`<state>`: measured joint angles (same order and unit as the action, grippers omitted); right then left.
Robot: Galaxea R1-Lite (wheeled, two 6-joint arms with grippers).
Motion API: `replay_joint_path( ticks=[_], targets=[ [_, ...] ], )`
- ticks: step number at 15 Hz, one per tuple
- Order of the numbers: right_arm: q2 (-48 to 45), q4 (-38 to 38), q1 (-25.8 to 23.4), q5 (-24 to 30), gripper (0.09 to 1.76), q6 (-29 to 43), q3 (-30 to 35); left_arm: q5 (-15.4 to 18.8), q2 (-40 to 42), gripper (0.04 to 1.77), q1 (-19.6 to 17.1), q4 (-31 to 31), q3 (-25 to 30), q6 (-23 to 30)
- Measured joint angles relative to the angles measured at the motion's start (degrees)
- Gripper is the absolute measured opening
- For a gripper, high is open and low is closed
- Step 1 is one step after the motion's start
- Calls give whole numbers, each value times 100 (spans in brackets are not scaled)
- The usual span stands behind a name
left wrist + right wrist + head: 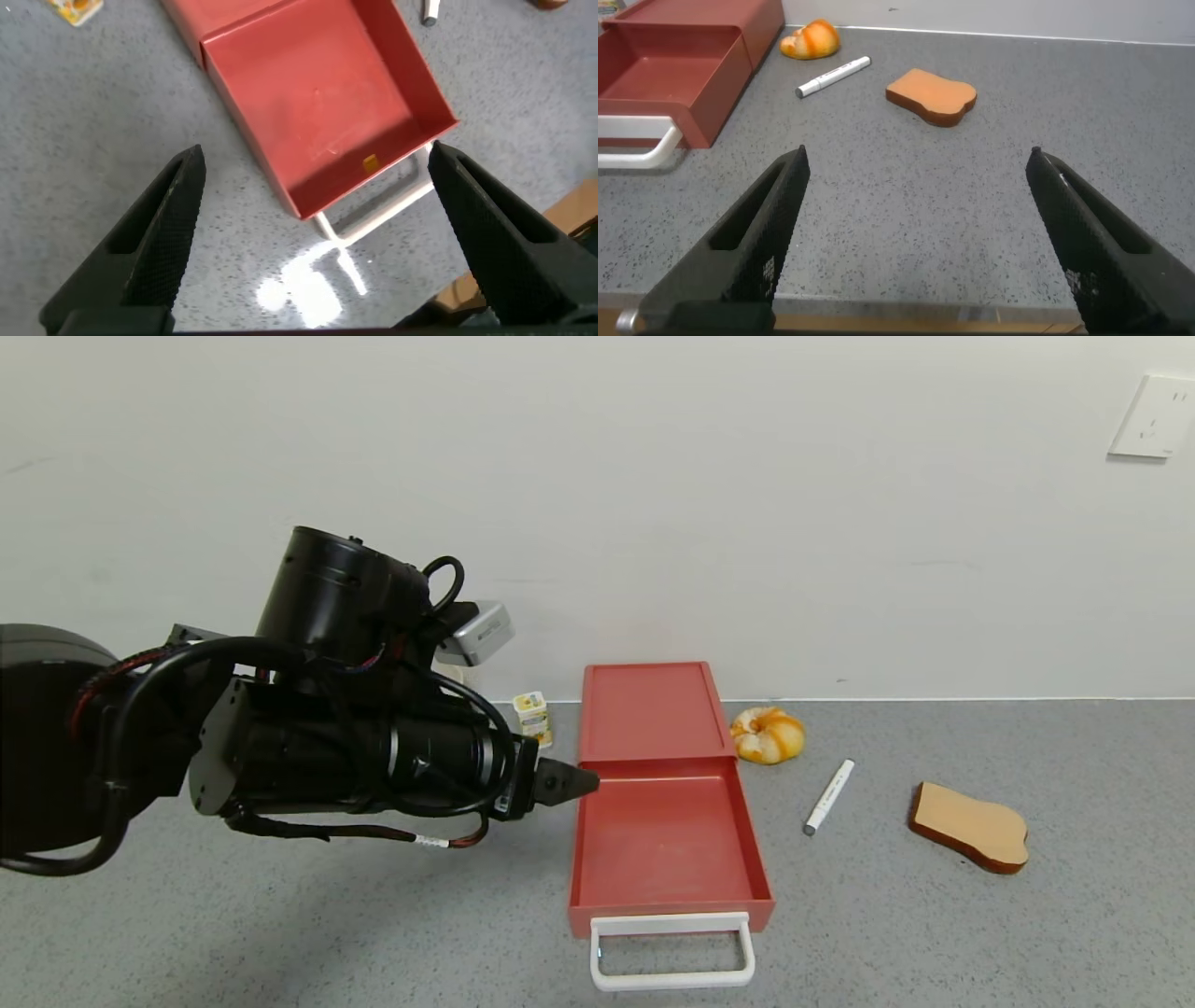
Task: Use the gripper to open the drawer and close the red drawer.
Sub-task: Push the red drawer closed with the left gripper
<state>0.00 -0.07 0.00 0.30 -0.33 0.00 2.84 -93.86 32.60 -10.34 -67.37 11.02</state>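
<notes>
Drawer (667, 835) of salmon-red plastic stands pulled fully out of its flat case (651, 709) on the grey speckled table (934, 933), its white loop handle (672, 950) at the near end, closest to the robot, and its tray bare inside. It looks light, stiff and smooth, so I judge it will slide easily, and the whole box may skate backward on the table if pushed fast. The best place to press is the flat front panel just behind the handle, centred so the tray does not skew in its case. Beside the tray's left wall, near where it meets the case, hovers the left gripper (569, 782), its black jaws spread wide and holding nothing. The right gripper (915, 243) hangs well above bare table to the right, also spread. Farther back lie a white marker (829, 796), a slice of toast (971, 825), a glazed bun (767, 735) and a small yellow carton (533, 717).
</notes>
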Motion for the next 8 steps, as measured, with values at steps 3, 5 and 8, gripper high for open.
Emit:
replay_joint_path(
  ticks=[3, 5, 8],
  targets=[
    [0, 0, 0, 0, 171, 6, 0, -791, -210, 172, 375, -267, -265, 450],
    [0, 0, 0, 0, 171, 9, 0, -1133, -418, 172, 690, -768, -567, 857],
    [0, 0, 0, 0, 171, 9, 0, -1526, -763, 172, 1089, -1647, -1089, 1499]
  ],
)
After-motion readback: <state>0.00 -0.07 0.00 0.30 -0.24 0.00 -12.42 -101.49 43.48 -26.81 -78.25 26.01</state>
